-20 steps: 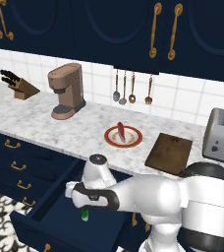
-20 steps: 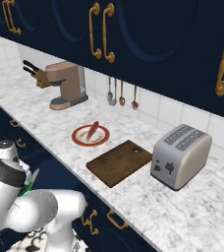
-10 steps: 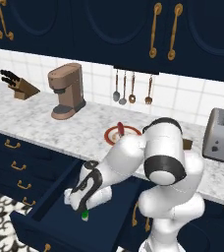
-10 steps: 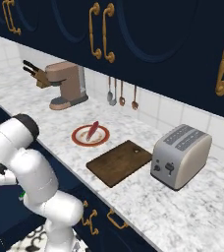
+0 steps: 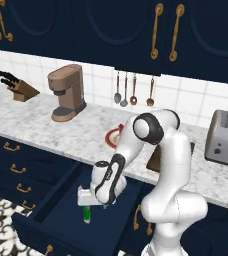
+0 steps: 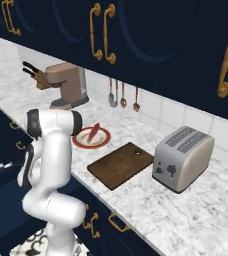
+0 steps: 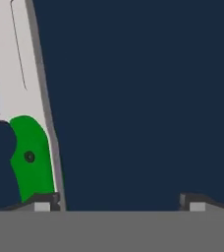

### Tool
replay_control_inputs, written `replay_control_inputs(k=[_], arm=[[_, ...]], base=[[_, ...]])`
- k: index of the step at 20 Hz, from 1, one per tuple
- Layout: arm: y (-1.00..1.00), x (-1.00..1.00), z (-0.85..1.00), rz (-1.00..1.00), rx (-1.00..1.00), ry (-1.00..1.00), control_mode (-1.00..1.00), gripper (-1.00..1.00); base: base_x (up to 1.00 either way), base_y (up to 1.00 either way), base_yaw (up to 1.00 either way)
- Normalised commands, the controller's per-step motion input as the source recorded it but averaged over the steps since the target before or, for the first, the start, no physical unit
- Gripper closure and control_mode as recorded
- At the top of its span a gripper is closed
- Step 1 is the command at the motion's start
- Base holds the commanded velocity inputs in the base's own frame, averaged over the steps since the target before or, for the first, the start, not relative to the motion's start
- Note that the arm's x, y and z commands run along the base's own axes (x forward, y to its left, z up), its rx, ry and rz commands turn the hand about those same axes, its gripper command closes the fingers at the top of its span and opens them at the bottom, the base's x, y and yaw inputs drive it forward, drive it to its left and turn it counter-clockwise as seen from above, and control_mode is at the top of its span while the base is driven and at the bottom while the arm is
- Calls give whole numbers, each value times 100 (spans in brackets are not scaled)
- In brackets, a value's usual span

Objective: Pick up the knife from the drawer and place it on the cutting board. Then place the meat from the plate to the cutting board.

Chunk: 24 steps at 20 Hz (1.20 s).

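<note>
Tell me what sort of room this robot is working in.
A rendered home kitchen, by the look of it: a marble counter with a toaster and a coffee maker, ladles and spoons hung on the tiled wall, and navy cabinets with gold handles above.

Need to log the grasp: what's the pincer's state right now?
Pincer: open, holding nothing; green-handled knife lies by one fingertip, off-centre in the gap.

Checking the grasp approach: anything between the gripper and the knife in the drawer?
Nothing visible. In the hand view the knife lies on the bare drawer floor, its green handle right at one fingertip, off to one side of the gripper.
</note>
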Motion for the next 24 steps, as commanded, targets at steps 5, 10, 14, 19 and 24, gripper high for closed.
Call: replay_control_inputs(k=[5,10,14,19,24], arm=[[100,0,-46,-10,-20,-16,-100,-100],[67,0,-3,-15,-5,-7,-100,-100],[26,0,0,-12,-1,-10,-100,-100],[2,-3,43,-10,0,-5,-100,-100],[0,-5,61,-10,0,-1,-100,-100]], base=[[0,0,0],[0,0,0],[0,0,0],[0,0,0],[0,0,0]])
